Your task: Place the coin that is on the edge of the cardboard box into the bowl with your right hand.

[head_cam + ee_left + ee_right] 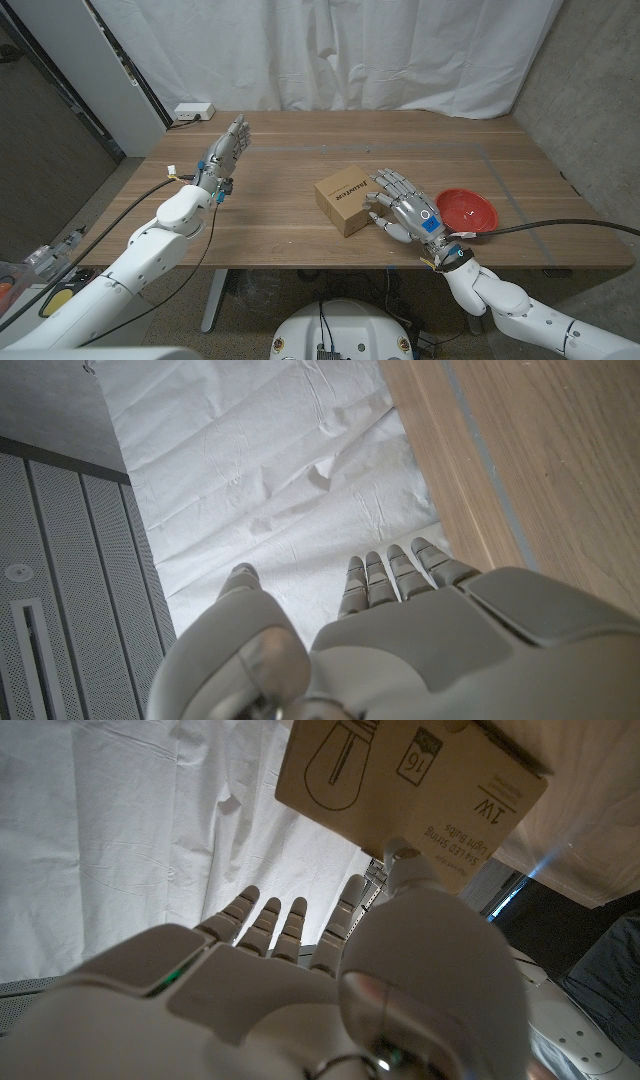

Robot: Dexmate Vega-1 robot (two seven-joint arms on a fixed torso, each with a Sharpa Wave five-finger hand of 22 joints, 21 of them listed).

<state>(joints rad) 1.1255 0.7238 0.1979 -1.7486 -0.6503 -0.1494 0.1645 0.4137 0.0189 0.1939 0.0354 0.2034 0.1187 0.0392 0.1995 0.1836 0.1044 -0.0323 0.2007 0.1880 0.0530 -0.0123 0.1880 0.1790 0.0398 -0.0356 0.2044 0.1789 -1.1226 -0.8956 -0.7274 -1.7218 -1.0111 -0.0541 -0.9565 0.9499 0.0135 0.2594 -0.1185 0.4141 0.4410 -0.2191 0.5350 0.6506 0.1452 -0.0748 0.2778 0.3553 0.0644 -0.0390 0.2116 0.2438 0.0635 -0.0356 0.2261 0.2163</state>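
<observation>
The small cardboard box sits near the middle of the table, and its printed side looms close in the right wrist view. I cannot make out the coin on its edge. My right hand is just right of the box, fingers spread and holding nothing. Its thumb tip is at the box's side. The red bowl lies on the table to the right of that hand. My left hand is raised over the table's left part with its fingers straight and nothing in it.
A white power strip lies at the table's back left corner. A white curtain hangs behind the table, and a grey cabinet stands at the left. A black cable trails from my right wrist past the bowl.
</observation>
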